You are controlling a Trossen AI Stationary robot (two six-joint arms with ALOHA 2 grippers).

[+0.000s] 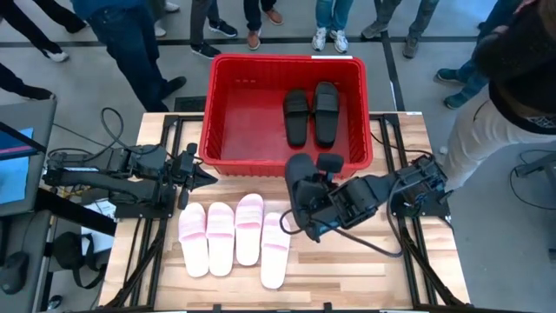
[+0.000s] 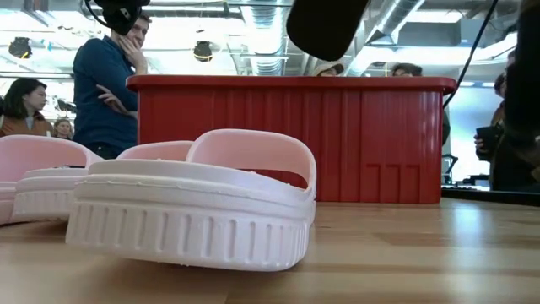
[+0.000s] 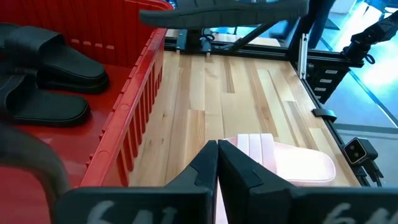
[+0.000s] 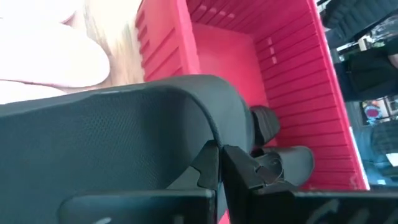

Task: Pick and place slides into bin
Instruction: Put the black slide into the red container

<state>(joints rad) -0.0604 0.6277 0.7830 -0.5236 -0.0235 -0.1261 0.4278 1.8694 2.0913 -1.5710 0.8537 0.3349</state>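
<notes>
The red bin (image 1: 221, 130) stands at the table's far middle, with two black slides (image 1: 311, 113) lying side by side on its floor. Several pale pink slides (image 1: 233, 235) lie in a row, soles down, on the wood in front of it. My right gripper (image 1: 311, 222) is shut on a third black slide (image 1: 299, 183), held in the air just before the bin's near wall. That slide also shows high up in the low view (image 2: 325, 25). My left gripper (image 1: 205, 174) is shut and holds nothing, near the bin's near left corner. My right gripper pinches the black slide at one edge (image 4: 208, 140) between its two fingers, coming slanting down from the table's right side. The slide is lifted clear of the table and tilted. Its bulk hides which part of it the fingers have.
People stand beyond the table's far edge and at its right side (image 1: 512, 96). Bare wood lies right of the pink slides (image 1: 382, 269). Cables and the arms' frames run along both table sides.
</notes>
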